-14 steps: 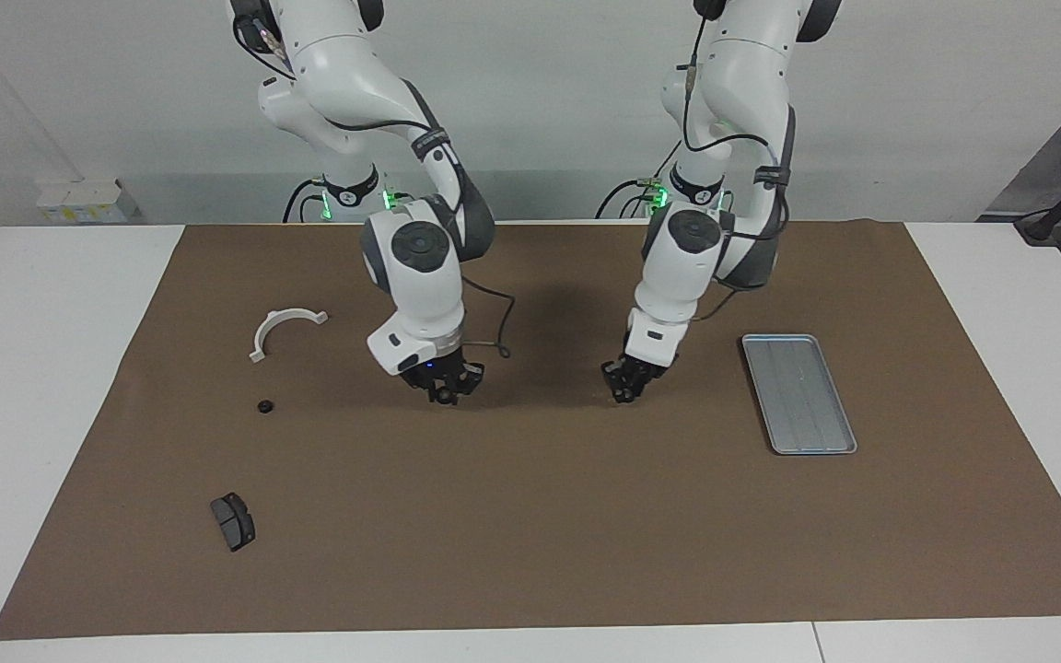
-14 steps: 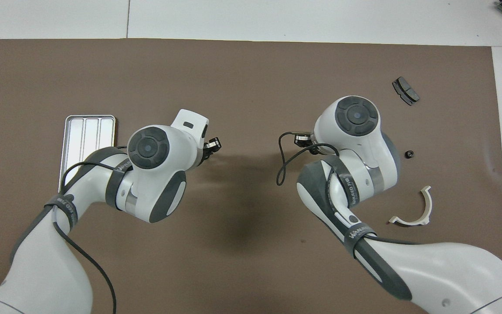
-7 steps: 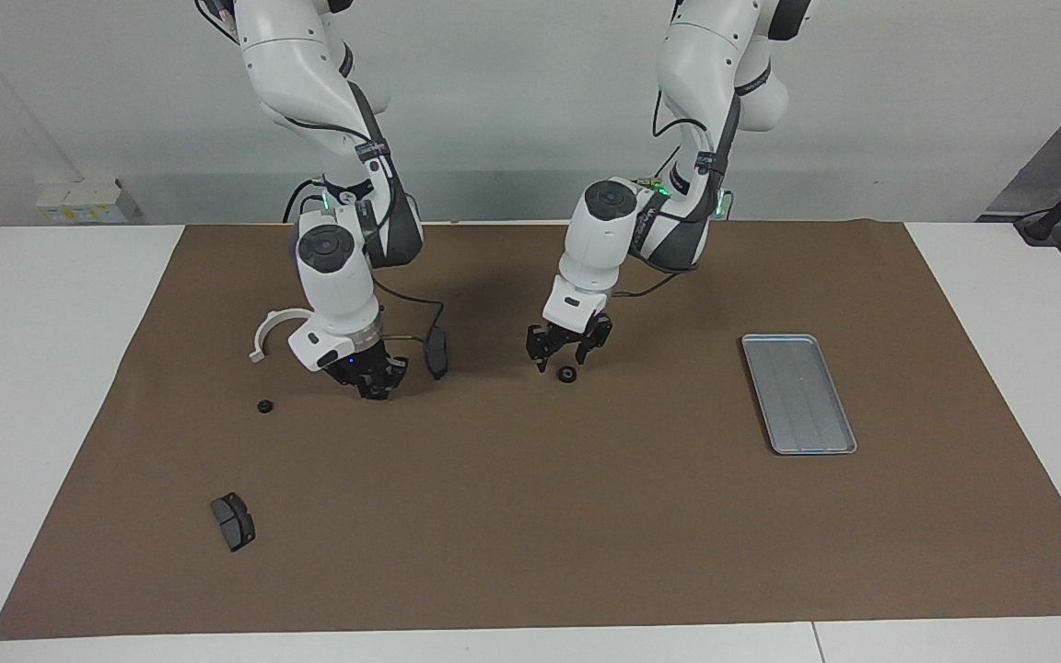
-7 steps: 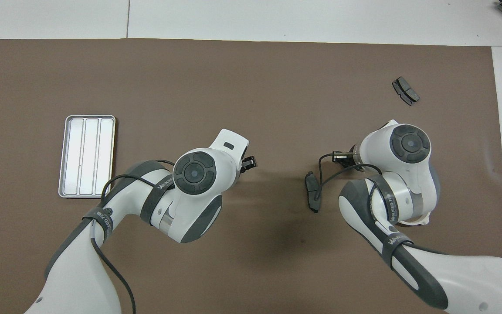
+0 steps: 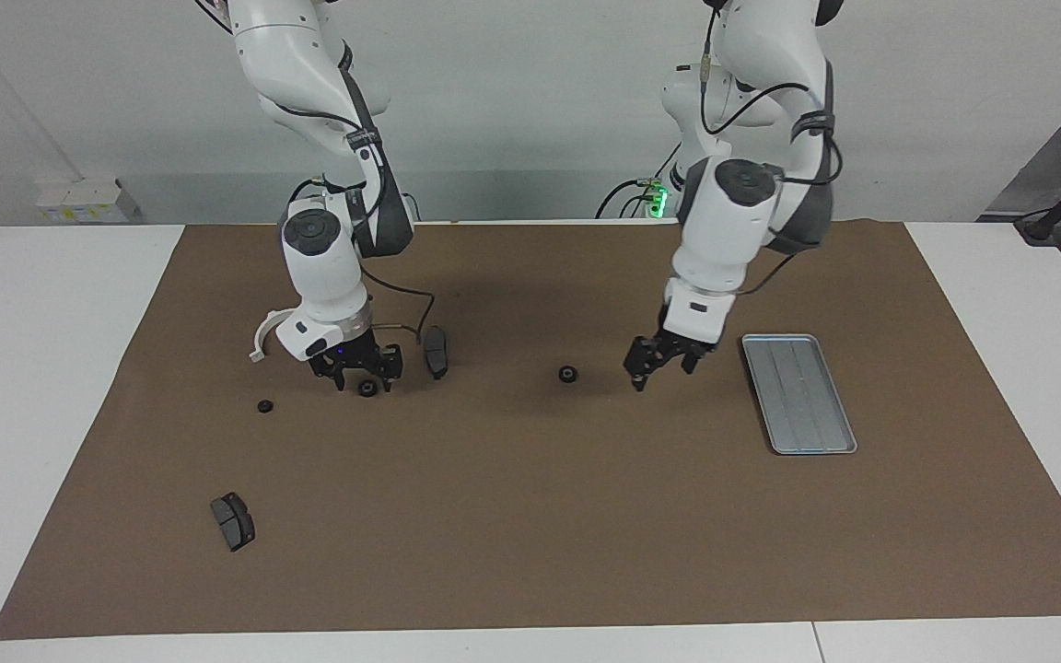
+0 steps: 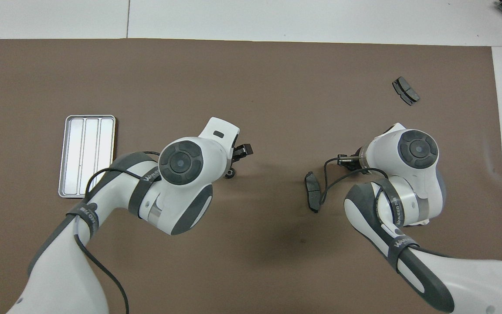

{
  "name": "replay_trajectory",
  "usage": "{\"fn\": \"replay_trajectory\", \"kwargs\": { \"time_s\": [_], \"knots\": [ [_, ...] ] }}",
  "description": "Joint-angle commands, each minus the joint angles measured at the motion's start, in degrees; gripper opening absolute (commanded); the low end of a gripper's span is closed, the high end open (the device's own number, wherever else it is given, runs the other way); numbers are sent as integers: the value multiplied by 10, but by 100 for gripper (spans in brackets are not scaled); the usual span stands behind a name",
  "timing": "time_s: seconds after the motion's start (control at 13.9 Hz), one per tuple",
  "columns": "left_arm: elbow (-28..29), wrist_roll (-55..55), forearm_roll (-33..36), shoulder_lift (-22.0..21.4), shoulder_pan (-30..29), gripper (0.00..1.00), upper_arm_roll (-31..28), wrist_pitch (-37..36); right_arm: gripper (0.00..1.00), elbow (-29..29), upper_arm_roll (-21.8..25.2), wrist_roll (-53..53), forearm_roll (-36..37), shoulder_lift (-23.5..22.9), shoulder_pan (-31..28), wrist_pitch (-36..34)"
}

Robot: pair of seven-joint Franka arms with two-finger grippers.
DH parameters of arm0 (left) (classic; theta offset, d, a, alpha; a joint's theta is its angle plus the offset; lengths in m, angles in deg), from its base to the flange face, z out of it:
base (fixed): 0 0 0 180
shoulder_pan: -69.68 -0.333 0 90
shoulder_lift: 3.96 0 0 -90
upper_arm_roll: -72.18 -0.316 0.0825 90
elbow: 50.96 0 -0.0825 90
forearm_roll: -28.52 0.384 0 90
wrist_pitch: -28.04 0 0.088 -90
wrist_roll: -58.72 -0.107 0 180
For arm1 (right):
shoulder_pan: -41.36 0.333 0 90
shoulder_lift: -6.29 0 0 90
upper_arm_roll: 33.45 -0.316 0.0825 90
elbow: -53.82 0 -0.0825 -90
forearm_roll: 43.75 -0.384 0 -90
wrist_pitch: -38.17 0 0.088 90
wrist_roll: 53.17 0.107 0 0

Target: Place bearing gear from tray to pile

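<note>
Right claw (image 5: pixel 367 372), spread, stands around one bearing gear (image 5: pixel 367 388) beside the brake pad (image 5: pixel 437 351); left claw (image 5: pixel 662 361), spread, hangs between empty tray (image 5: pixel 798 394) and a second gear (image 5: pixel 567 374); lift straight, avoiding nudges.

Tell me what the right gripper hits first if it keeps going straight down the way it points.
Probably the small black bearing gear, which lies on the brown mat between the right gripper's open fingers. It looks very close, though depth is hard to judge.
</note>
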Motion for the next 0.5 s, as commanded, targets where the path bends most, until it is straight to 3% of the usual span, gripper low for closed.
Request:
{"fn": "replay_trajectory", "kwargs": {
  "time_s": [0.0,0.43],
  "knots": [
    [-67,-75,8,0,-59,100,5,-112,100,-38,-6,64,-3,1,48,-28],
    [-73,-195,34,-88,-127,100,5,-264,100,-144,-6,218,-4,-56,167,-47]
  ]
}}
